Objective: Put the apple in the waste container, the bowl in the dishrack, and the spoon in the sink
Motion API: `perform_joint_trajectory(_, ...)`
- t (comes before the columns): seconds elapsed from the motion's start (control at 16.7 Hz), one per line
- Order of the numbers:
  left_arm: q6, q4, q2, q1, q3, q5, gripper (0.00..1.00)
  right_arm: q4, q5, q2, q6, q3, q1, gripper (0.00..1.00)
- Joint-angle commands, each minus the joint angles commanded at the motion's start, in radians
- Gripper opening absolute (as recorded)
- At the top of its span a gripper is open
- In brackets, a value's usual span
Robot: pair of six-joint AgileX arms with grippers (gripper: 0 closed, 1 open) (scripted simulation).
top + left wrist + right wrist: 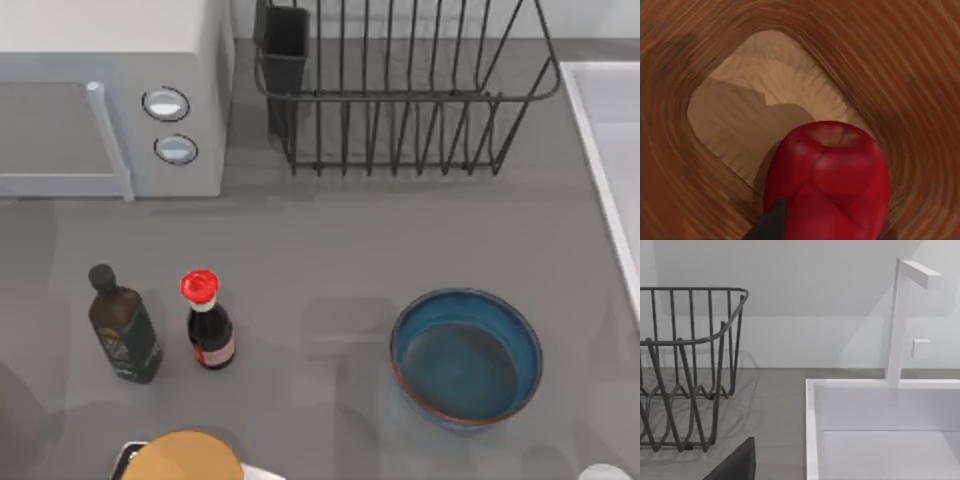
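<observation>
The red apple [827,175] hangs inside the wooden waste container [900,65], above its pale floor. My left gripper [825,232] is shut on it, with one dark fingertip [771,226] against its side. In the top view the waste container [185,455] is out of sight. The teal bowl [466,356] stands upright on the counter at the front right. At the back stands the wire dishrack [400,90], and the sink [610,150] is at the right edge. My right gripper [735,465] is parked facing the dishrack [685,365] and the sink [880,410]. The spoon is out of view.
A white microwave [110,100] takes up the back left. A dark oil bottle [122,325] and a red-capped sauce bottle [208,325] stand at the front left, just behind a round orange-tan thing. A white tap [900,315] rises at the sink's back.
</observation>
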Motion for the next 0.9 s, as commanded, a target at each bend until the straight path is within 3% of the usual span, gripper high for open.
perform_joint_trajectory(0.6, 0.009, 0.005, -0.006, -0.002, -0.002, 0.002, 1.0, 0.0, 0.0, 0.0, 0.0, 0.0, 0.0, 1.0)
perform_joint_trajectory(0.9, 0.187, 0.1, -0.131, -0.012, -0.061, 0.034, 1.0, 0.0, 0.0, 0.0, 0.0, 0.0, 0.0, 1.0)
